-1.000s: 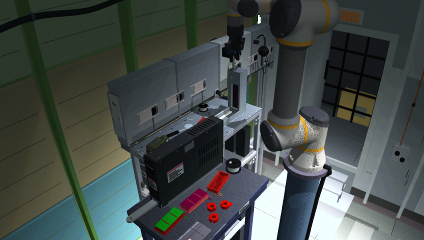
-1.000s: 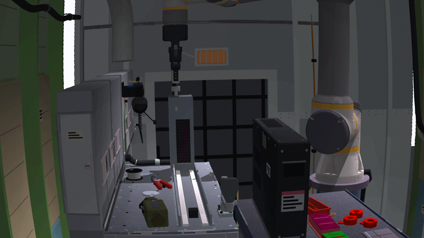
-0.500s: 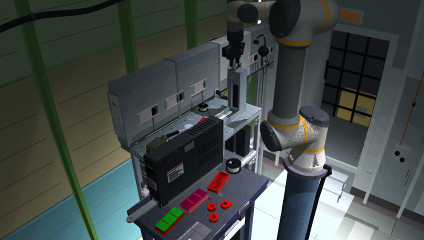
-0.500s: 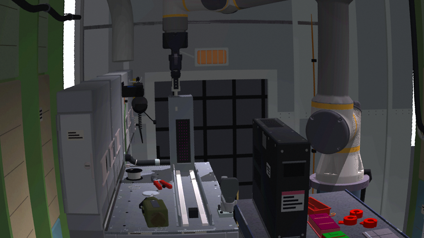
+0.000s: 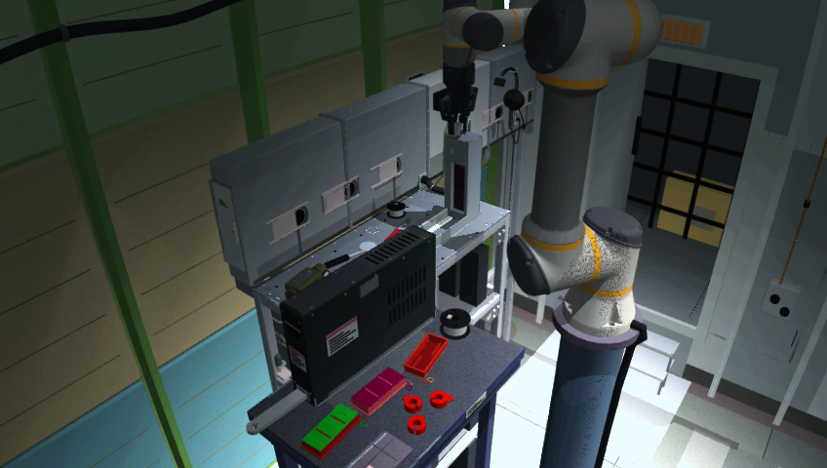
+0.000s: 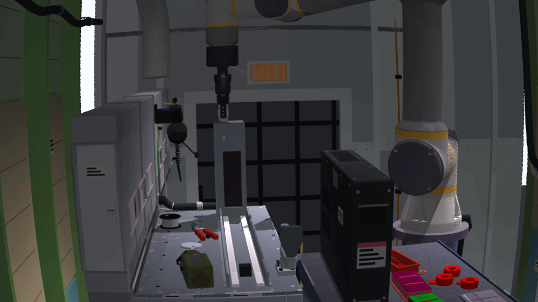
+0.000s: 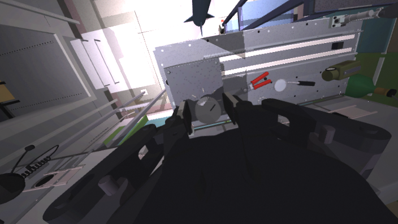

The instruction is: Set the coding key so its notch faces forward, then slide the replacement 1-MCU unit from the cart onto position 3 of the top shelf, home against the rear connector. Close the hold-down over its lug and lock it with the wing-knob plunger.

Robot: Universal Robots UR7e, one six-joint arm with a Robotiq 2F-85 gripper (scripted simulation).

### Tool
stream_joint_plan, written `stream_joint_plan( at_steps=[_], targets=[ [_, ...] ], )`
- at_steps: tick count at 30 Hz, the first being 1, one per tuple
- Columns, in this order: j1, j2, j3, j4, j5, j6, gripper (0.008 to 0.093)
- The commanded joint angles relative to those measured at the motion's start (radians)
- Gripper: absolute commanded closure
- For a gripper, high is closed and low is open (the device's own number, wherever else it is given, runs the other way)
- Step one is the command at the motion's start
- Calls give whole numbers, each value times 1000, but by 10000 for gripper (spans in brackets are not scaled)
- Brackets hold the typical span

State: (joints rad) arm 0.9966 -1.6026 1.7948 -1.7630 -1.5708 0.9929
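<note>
The coding key (image 7: 208,109), a round grey knob with a dark notch line, sits on top of the tall grey rear connector post (image 5: 462,177) (image 6: 230,166) at the back of the top shelf. Two pale guide rails (image 6: 243,252) run forward from the post across the shelf. The black 1-MCU unit (image 5: 360,304) (image 6: 354,233) stands on the cart, its front handle tab pointing off the cart's edge. The grey hold-down with its knob (image 6: 289,247) stands at the shelf's front right corner. My gripper (image 5: 458,123) (image 6: 222,113) (image 7: 208,111) points straight down over the post with its fingers on either side of the key, open and holding nothing.
Grey units (image 5: 325,174) fill the shelf positions left of the rails. On the shelf lie red pliers (image 6: 204,234), a wire spool (image 6: 169,220), a white disc and an olive-green device (image 6: 195,270). On the cart lie red, magenta and green trays (image 5: 377,391), red rings (image 5: 426,406) and a spool (image 5: 455,323).
</note>
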Motion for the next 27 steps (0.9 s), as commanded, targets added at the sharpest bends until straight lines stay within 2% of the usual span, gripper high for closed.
stream_joint_plan(
  at_steps=[1,12,27],
  targets=[
    [0,-1,-1,0,0,0,534],
    [0,0,0,-1,0,0,544],
    [0,0,0,-1,0,0,844]
  ],
)
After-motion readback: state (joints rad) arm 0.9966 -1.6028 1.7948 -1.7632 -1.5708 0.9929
